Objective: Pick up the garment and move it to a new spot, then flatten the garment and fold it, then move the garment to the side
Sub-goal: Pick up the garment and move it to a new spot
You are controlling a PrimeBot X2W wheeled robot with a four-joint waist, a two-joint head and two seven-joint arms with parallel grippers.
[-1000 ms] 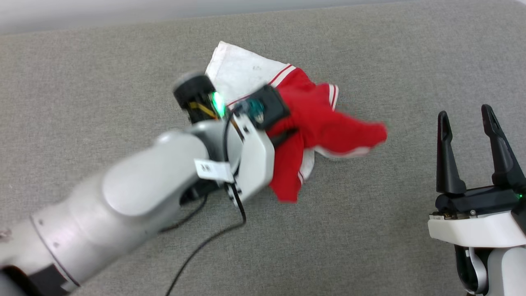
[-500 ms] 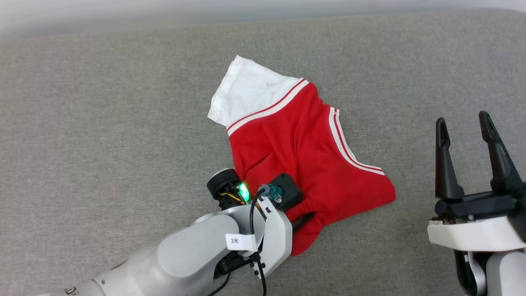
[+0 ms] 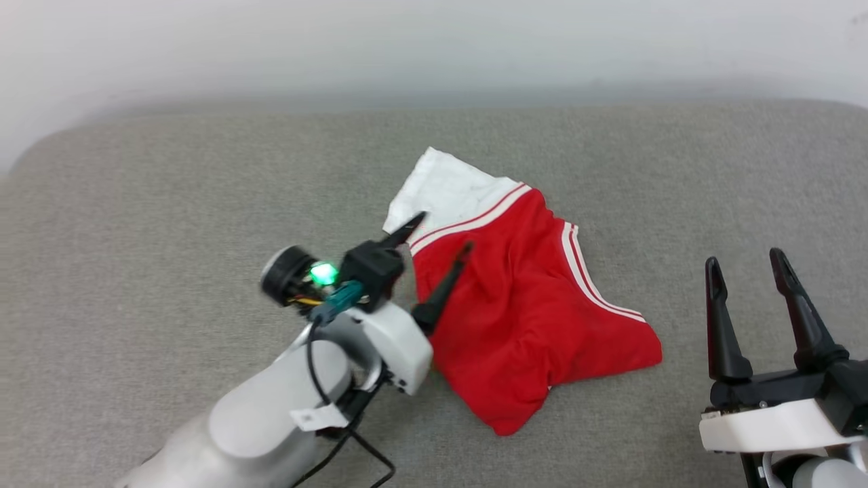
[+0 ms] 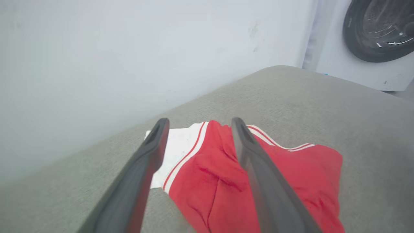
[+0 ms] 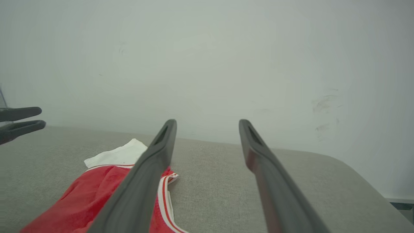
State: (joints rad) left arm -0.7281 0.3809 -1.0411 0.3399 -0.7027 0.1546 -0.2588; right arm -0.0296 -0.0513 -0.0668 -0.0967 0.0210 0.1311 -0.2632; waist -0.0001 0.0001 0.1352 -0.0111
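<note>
The garment (image 3: 536, 318) lies crumpled on the grey cushioned surface (image 3: 169, 203), red body toward me and a white sleeve (image 3: 444, 190) at its far left. My left gripper (image 3: 444, 232) hovers open over the garment's left edge with nothing between its fingers. In the left wrist view the open left gripper (image 4: 199, 121) sits above the garment (image 4: 210, 184), not touching it. My right gripper (image 3: 744, 257) stands open at the lower right, away from the cloth. In the right wrist view the garment (image 5: 81, 200) shows beside the open right gripper (image 5: 207, 121), and the left gripper (image 5: 19, 123) is at the left edge.
A pale wall (image 3: 434, 47) runs along the far edge of the grey surface. A washing machine door (image 4: 378, 29) shows beyond the surface's corner in the left wrist view. Bare grey surface lies left and right of the garment.
My left gripper has let go of the garment, opened wide and risen off it. The garment now lies loose on the surface. The head camera has tilted up, showing the wall.
</note>
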